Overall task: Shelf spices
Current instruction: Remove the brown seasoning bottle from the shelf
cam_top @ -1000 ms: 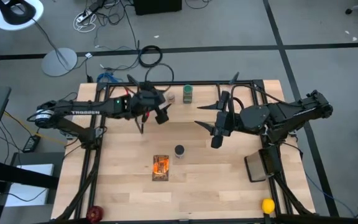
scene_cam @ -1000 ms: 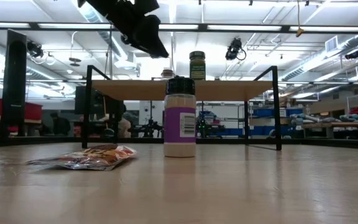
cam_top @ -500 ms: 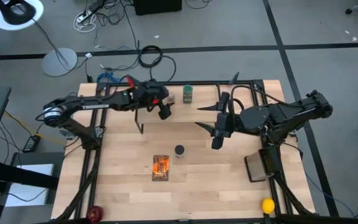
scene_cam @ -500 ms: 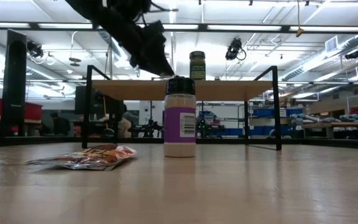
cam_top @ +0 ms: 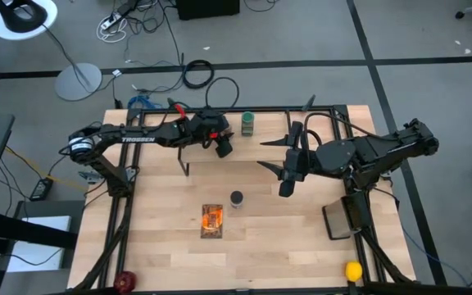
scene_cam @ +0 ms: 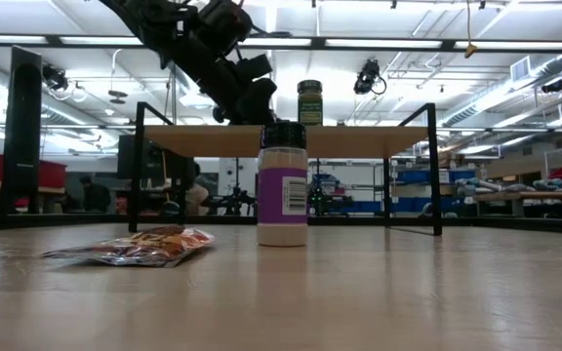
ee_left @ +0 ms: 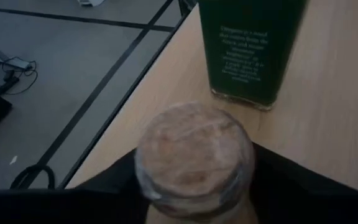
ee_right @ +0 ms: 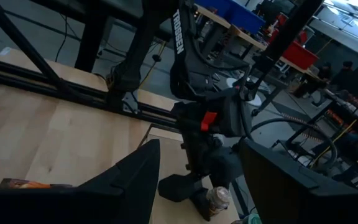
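Note:
On the shelf (cam_top: 248, 149) (scene_cam: 359, 141) stand a green-lidded jar (cam_top: 247, 123) (ee_left: 253, 50) and, beside it, a tiny pale-capped jar (ee_left: 194, 155) (ee_right: 218, 198). My left gripper (cam_top: 224, 141) (scene_cam: 252, 102) reaches slanting down onto the shelf and is shut on the tiny jar. On the table in front of the shelf, the purple-labelled jar (cam_top: 236, 198) (scene_cam: 282, 185) stands upright and the orange packet (cam_top: 211, 220) (scene_cam: 135, 246) lies flat. Above the shelf's right part, my right gripper (cam_top: 262, 152) (ee_right: 197, 186) hangs open with nothing in it. My left gripper has the tiny jar's body just under the cap (ee_left: 148, 186) between its two fingers, one finger (ee_left: 114, 183) on each side. The fingers come slanting down from the table's left. The jar stands upright on the shelf board.
A yellow ball (cam_top: 352, 270) lies at the table's near right corner and a red thing (cam_top: 125, 283) at the near left. A dark flat block (cam_top: 338, 220) sits by the right edge. Black frame bars run along both sides of the table.
My left gripper has gone toward the table's right and far edge and sunk from above the shelf's front down to the tiny jar, which now sits between its fingers. The jars and the packet have stayed where they were.

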Action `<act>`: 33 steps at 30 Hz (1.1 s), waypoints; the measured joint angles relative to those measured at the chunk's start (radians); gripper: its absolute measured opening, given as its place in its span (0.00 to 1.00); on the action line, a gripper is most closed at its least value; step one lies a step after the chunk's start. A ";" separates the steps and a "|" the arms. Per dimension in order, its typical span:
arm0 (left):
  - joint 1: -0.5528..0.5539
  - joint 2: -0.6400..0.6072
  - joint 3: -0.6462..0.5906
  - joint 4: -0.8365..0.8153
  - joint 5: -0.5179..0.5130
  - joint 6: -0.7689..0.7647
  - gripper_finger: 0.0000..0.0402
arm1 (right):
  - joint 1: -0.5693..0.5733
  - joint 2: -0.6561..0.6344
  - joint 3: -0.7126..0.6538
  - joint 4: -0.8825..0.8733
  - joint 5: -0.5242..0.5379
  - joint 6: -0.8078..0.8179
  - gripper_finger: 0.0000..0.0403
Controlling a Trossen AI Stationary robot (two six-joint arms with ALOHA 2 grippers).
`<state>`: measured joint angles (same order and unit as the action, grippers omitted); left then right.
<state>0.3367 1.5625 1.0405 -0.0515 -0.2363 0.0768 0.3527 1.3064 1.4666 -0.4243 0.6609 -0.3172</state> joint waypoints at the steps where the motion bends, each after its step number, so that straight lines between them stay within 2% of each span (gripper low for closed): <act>1: 0.000 -0.002 0.000 0.003 0.000 -0.002 0.45 | 0.000 0.000 0.000 0.001 0.000 0.000 0.55; 11: -0.016 -0.047 -0.001 -0.026 -0.002 0.022 0.44 | 0.000 0.000 0.000 0.000 0.000 0.000 0.55; 18: -0.064 -0.254 0.035 -0.125 -0.027 0.022 0.44 | -0.013 0.000 0.000 0.001 0.001 0.000 0.55; 23: -0.136 -0.449 0.046 -0.195 0.045 0.008 0.44 | -0.024 0.000 0.000 0.001 0.001 0.000 0.55; 27: -0.207 -0.583 0.046 -0.354 0.055 -0.018 0.44 | -0.028 0.000 0.000 0.001 0.001 0.000 0.55; 29: -0.254 -0.636 0.025 -0.422 0.056 -0.049 0.44 | -0.028 0.000 0.000 0.001 0.001 0.000 0.55; 33: -0.365 -0.697 -0.096 -0.437 0.059 -0.118 0.44 | -0.028 0.000 0.000 0.001 0.000 -0.031 0.55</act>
<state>-0.0284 0.8652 0.9441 -0.4886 -0.1769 -0.0407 0.3248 1.3064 1.4666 -0.4232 0.6614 -0.3481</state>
